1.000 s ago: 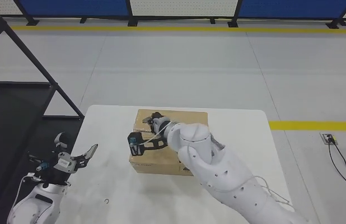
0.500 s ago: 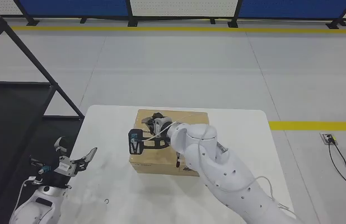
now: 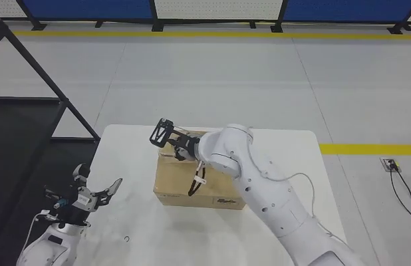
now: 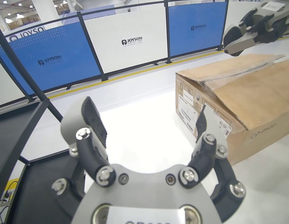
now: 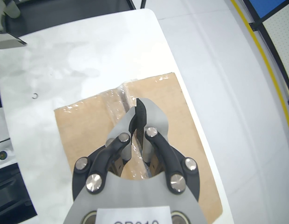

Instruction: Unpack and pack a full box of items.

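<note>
A closed cardboard box [image 3: 192,183] stands mid-table, its top seam covered with crinkled clear tape [image 5: 116,99]. My right gripper [image 3: 160,132] hovers above the box's far left corner, fingers shut with nothing seen between them; in the right wrist view its tips [image 5: 138,108] hang over the taped seam. The left wrist view shows the box [image 4: 247,99] with its top flap edge slightly raised and the right gripper [image 4: 230,47] above it. My left gripper [image 3: 92,197] is open and empty, low over the table's front left, well apart from the box [image 4: 146,107].
The white table [image 3: 126,159] has bare surface left of the box, with a small metal ring [image 3: 126,239] near the front. A black frame and platform [image 3: 19,153] adjoin the table's left side. Blue and white fence panels [image 4: 132,45] stand far behind.
My right gripper has moved away from the box's front left edge and swung toward its far left corner. The left gripper has drifted slightly forward and right.
</note>
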